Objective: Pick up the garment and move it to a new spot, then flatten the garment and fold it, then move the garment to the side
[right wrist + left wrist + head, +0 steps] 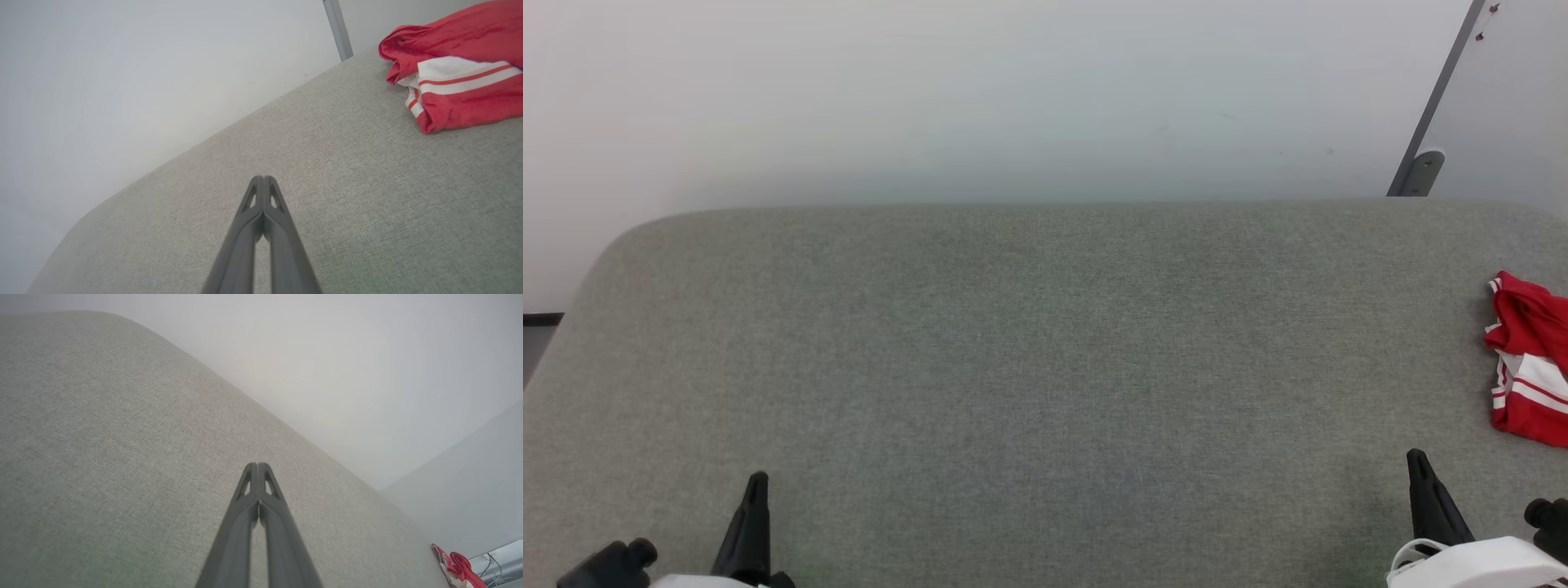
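2 grippers sit at the near edge in head view: L gripper (757, 483) low left, R gripper (1419, 459) low right, well apart, tips pointing away from the robot. Each has 2 dark fingers, shut tip to tip w/ nothing between them. L wrist view shows the L gripper (258, 466) w/ both fingers meeting at the tip and a thin slit lower down. R wrist view shows the same on the R gripper (264, 179). Both hang over bare cloth, touching no item. 1 black knob (1545, 514) shows beside the R gripper, and 1 more beside the L.

1 table (1045, 343), grey woven cover, rounded far-left corner, spans nearly the whole width.

1 shirt (1529, 359) lies folded in a compact bundle at the table's right edge, partly cut off by the frame. It's ahead & to the right of the R gripper, near but apart from it, and far from the L gripper. It's red w/ a white panel and red stripes across it, clearest in R wrist view (457, 67). In L wrist view it's a small red lump (457, 566) at the table's far end.

Behind: 1 pale wall (980, 98), 1 slanted grey post (1444, 86) up right w/ a bracket at its foot.
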Available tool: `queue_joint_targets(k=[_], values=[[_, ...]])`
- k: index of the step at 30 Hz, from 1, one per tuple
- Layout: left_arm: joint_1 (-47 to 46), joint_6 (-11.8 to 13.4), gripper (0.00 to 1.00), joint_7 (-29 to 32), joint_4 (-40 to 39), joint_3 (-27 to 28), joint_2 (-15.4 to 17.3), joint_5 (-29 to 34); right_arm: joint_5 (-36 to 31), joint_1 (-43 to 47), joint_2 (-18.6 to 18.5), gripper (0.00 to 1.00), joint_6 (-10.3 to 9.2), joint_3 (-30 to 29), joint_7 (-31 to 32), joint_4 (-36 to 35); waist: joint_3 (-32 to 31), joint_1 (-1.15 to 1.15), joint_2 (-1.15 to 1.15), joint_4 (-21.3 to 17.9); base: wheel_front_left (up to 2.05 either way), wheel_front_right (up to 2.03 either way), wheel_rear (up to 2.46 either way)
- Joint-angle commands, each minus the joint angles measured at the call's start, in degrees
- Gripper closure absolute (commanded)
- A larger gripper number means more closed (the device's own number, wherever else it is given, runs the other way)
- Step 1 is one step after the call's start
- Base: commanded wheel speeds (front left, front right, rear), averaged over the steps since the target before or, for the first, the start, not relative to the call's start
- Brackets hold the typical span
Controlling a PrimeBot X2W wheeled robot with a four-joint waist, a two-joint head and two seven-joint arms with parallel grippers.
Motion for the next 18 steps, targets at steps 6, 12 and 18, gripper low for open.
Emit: queue_joint_targets(k=[6,12,18], values=[[-2.15,0.03,1.00,1.46,-0.37,0.72,-0.60,-5.37,6.82,-1.84,0.13,1.00,-0.03,-0.65,1.56,-1.26,0.06,0.00,0.00,0.14,0.00,0.00,0.00],[-2.82,0.03,1.00,2.69,-0.21,0.96,-1.43,-9.14,11.67,-2.17,0.34,1.00,-0.03,-0.85,2.76,-1.49,0.11,0.00,0.00,0.27,0.00,0.00,0.00],[-3.50,0.04,1.00,3.85,-0.08,1.20,-2.18,-12.67,16.23,-2.37,0.52,1.00,-0.04,-1.07,3.91,-1.70,0.16,0.00,0.00,0.40,0.00,0.00,0.00]])
